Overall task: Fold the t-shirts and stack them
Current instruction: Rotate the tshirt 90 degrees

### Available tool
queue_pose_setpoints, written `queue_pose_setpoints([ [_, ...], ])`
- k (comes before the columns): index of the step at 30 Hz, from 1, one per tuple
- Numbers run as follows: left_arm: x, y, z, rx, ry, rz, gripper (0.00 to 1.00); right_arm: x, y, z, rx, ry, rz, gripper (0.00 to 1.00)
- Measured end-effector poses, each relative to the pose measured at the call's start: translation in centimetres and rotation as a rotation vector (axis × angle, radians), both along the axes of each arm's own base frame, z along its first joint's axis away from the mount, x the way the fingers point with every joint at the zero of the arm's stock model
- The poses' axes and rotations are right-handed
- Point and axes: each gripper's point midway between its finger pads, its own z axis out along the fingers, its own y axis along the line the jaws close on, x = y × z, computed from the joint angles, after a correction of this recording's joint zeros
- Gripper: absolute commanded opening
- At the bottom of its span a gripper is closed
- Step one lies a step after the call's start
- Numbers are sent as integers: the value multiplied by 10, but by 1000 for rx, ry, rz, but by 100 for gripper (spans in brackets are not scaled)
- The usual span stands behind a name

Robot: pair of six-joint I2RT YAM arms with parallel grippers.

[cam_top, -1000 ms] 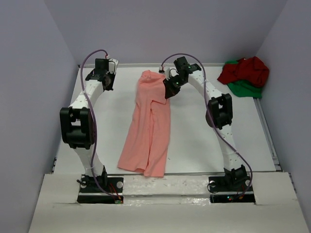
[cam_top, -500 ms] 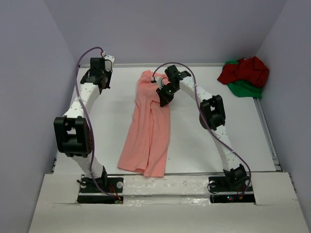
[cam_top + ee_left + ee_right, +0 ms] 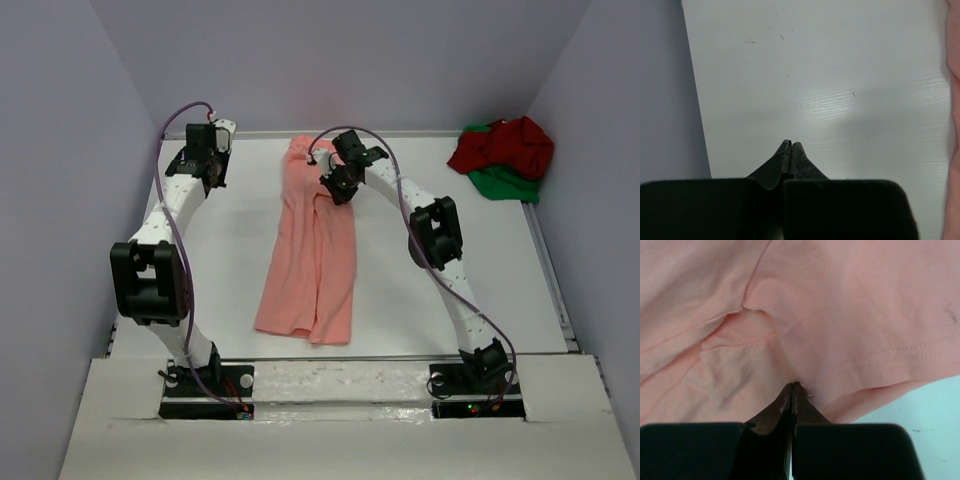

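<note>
The salmon-pink t-shirt [image 3: 310, 250] lies as a long, narrow, lengthwise-folded strip down the middle of the table. My right gripper [image 3: 336, 190] is shut and presses down on it near its far end; in the right wrist view the closed tips [image 3: 792, 385] press on puckered pink cloth [image 3: 840, 315] beside a stitched sleeve hem. My left gripper [image 3: 210, 175] is shut and holds nothing over bare table at the far left [image 3: 791, 144]; only a pink sliver [image 3: 955, 100] shows at the edge of its view. The dark red t-shirt [image 3: 505, 143] lies crumpled on the bright green one [image 3: 505, 185] at the far right corner.
The white table [image 3: 200, 260] is enclosed by lavender walls on the left, back and right. Its right edge has a metal rail [image 3: 552, 280]. Both arm bases sit on the near ledge [image 3: 340, 385].
My right gripper came down on the pink shirt and pushed it toward the far side, dragging its near hem away from the front edge and straightening the strip. The left gripper rose slightly toward the back.
</note>
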Motion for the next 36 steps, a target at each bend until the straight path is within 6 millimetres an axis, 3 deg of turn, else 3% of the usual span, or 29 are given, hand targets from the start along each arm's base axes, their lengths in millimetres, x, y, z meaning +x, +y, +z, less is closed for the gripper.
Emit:
queue_pose_setpoints([
  [6, 0, -1, 0, -3, 0, -3, 0, 32, -23, 4, -125, -148, -93, 0],
  [14, -13, -1, -4, -8, 6, -10, 0, 56, -44, 7, -229, -259, -150, 0],
  [20, -13, -4, 1, -19, -8, -21, 0, 51, -44, 6, -192, -237, -131, 0],
  [25, -13, -11, 1, -48, -7, -45, 0, 16, -49, 12, -141, -129, -79, 0],
  [27, -13, -17, 1, -73, -3, -68, 0, 3, -52, 20, -126, -94, -66, 0],
  [30, -13, -29, 3, -109, -2, -107, 0, -8, -48, 49, -79, -89, -50, 0],
  [33, -12, -47, 6, -127, -5, -154, 0, -18, -44, 86, -22, -113, -40, 0],
  [34, -13, -57, 6, -138, -3, -181, 0, -24, -43, 108, 11, -130, -37, 0],
  [36, -16, -76, 3, -169, 9, -238, 0, -30, -43, 125, 33, -142, -37, 0],
])
